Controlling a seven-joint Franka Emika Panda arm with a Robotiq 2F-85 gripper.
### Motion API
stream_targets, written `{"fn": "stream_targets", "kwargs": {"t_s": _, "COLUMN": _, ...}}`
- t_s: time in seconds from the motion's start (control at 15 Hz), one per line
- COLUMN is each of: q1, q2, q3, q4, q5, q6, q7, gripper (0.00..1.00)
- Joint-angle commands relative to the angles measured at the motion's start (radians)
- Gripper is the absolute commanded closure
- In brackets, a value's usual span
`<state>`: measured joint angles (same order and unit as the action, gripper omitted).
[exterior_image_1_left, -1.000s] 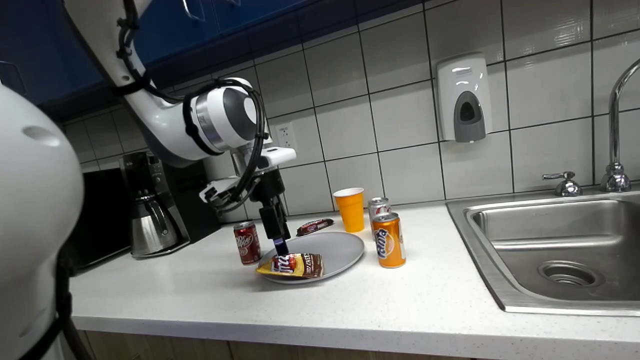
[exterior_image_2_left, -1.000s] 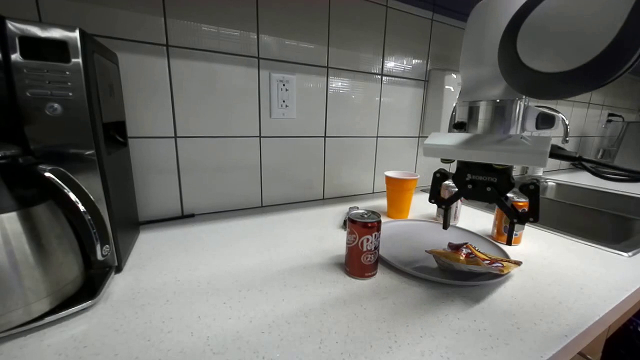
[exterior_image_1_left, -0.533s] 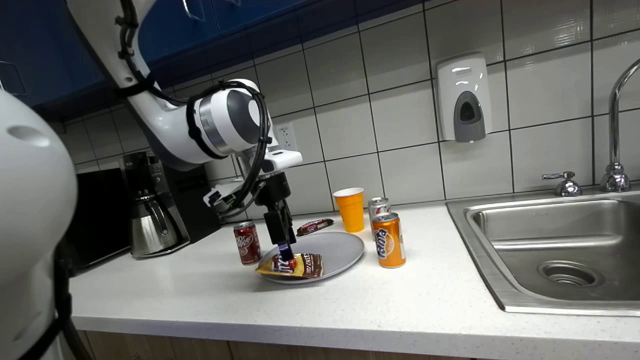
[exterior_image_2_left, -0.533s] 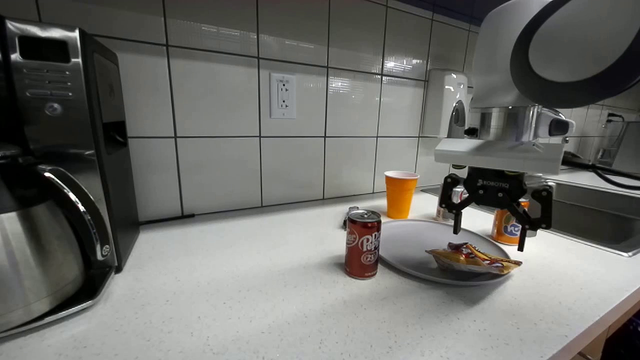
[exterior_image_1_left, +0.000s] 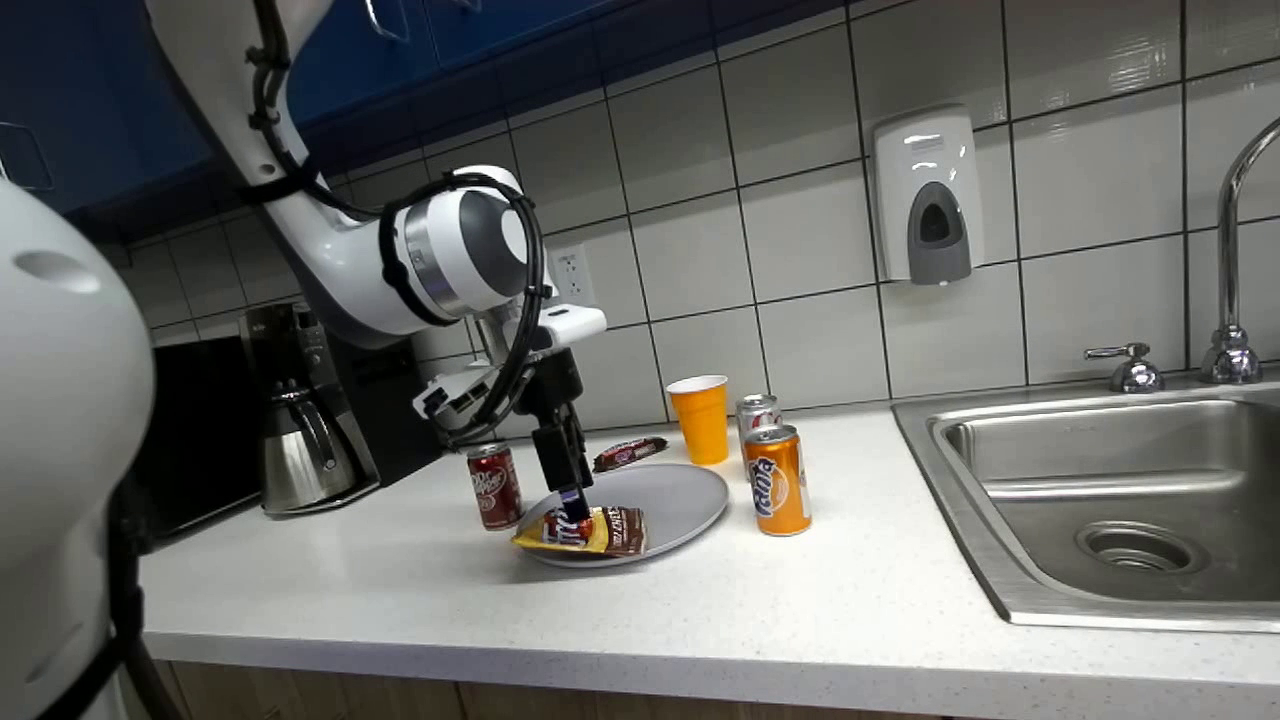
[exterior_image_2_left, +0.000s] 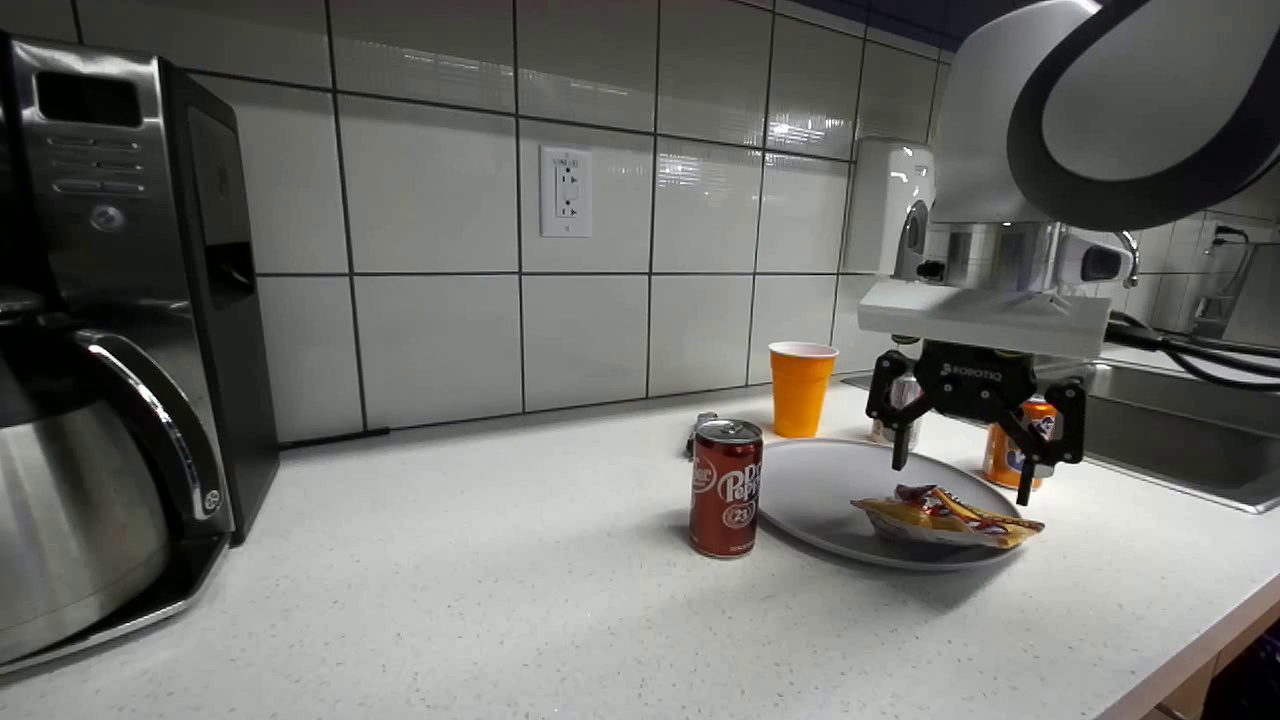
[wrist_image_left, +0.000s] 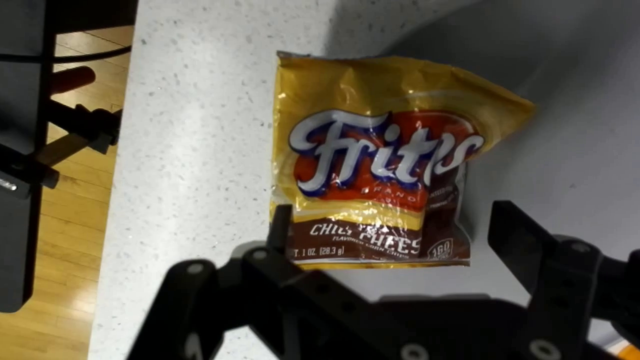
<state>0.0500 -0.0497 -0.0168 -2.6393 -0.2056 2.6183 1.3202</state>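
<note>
Fritos bag (exterior_image_1_left: 600, 533): on the plate (exterior_image_1_left: 690, 503), seven o'clock in an exterior view, probably propped by its raised rim
Pincer (exterior_image_2_left: 962, 482): spread wide above, holding nothing
Dr Pepper can (exterior_image_1_left: 494, 488): plate's nine o'clock

In an exterior view, the camera faces the pale tiled wall (exterior_image_1_left: 800, 235) across the white speckled tabletop (exterior_image_1_left: 400, 580). In an exterior view, the camera stands nearer, angled along that wall. The round grey plate (exterior_image_2_left: 820, 495) shows in both exterior views. The wrist view looks down closely past the black two-fingered hand (wrist_image_left: 392, 219).
</note>
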Motion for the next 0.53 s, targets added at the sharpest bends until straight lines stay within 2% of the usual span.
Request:
{"fn": "stream_targets", "kwargs": {"t_s": 0.0, "q1": -0.022, "q2": 0.044, "q3": 0.016, "q4": 0.024, "q5": 0.005, "q6": 0.031, "q7": -0.028, "gripper": 0.00}}
{"fn": "stream_targets", "kwargs": {"t_s": 0.27, "q1": -0.017, "q2": 0.068, "q3": 0.009, "q4": 0.036, "q5": -0.003, "q6": 0.047, "q7": -0.023, "gripper": 0.00}}
{"fn": "stream_targets", "kwargs": {"t_s": 0.33, "q1": -0.016, "q2": 0.072, "q3": 0.008, "q4": 0.038, "q5": -0.004, "q6": 0.050, "q7": -0.022, "gripper": 0.25}}
{"fn": "stream_targets", "kwargs": {"t_s": 0.47, "q1": -0.015, "q2": 0.079, "q3": 0.006, "q4": 0.043, "q5": -0.005, "q6": 0.055, "q7": -0.022, "gripper": 0.34}}
